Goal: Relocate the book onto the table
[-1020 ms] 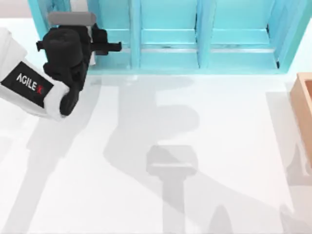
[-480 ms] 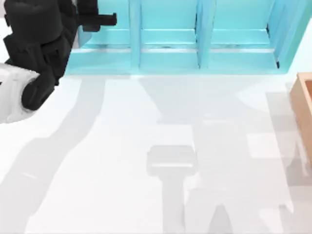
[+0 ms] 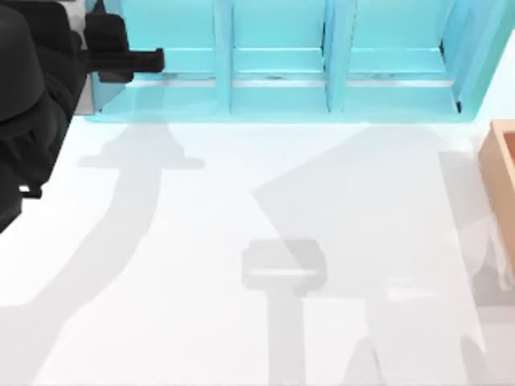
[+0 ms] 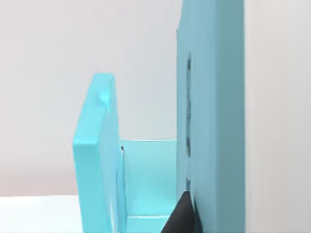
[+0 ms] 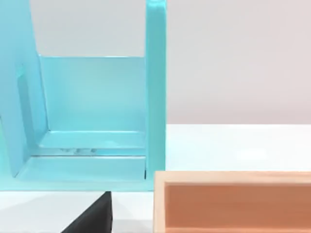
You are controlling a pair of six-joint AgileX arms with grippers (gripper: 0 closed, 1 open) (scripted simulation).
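shelf [image 3: 282, 60]: compartments bare | wooden box [image 5: 233, 201]: bare | left claw [image 3: 145, 58]: by shelf

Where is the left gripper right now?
In the top view, the left gripper is at the far left, pointing into the light-blue shelf's leftmost compartment.

A light-blue shelf [image 4: 209, 97] stands upright with one side panel [image 4: 97, 160] (slightly tilted), and a dark claw tip [image 4: 181, 216] touches the book.
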